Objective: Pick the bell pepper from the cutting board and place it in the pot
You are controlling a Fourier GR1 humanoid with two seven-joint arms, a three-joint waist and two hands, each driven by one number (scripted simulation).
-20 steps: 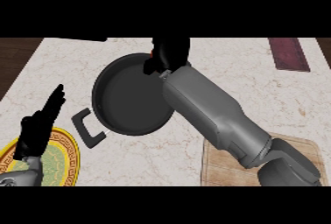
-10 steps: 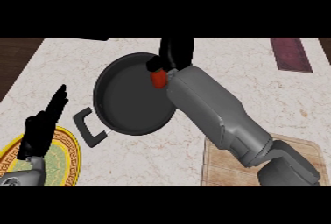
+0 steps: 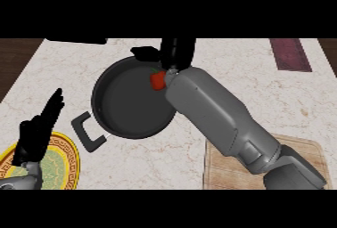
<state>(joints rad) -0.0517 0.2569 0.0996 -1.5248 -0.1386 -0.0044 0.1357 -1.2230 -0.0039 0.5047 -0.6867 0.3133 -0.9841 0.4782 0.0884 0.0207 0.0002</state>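
Nearest you, the left hand (image 3: 38, 133) rests at 8 o'clock with fingers straight and close together, over the yellow plate (image 3: 63, 153), and the cutting board (image 3: 296, 147) lies at 4 o'clock. At 12 o'clock the bell pepper (image 3: 158, 80) shows inside the pot (image 3: 128, 107), near its far-right rim and against the forearm. The right hand (image 3: 176, 51) is largely hidden, so you cannot tell whether it grips; pulling back could drag the pepper over that rim.

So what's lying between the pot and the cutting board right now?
In the head view, only the right forearm crosses above the bare marble counter between the pot and the cutting board; nothing lies there.
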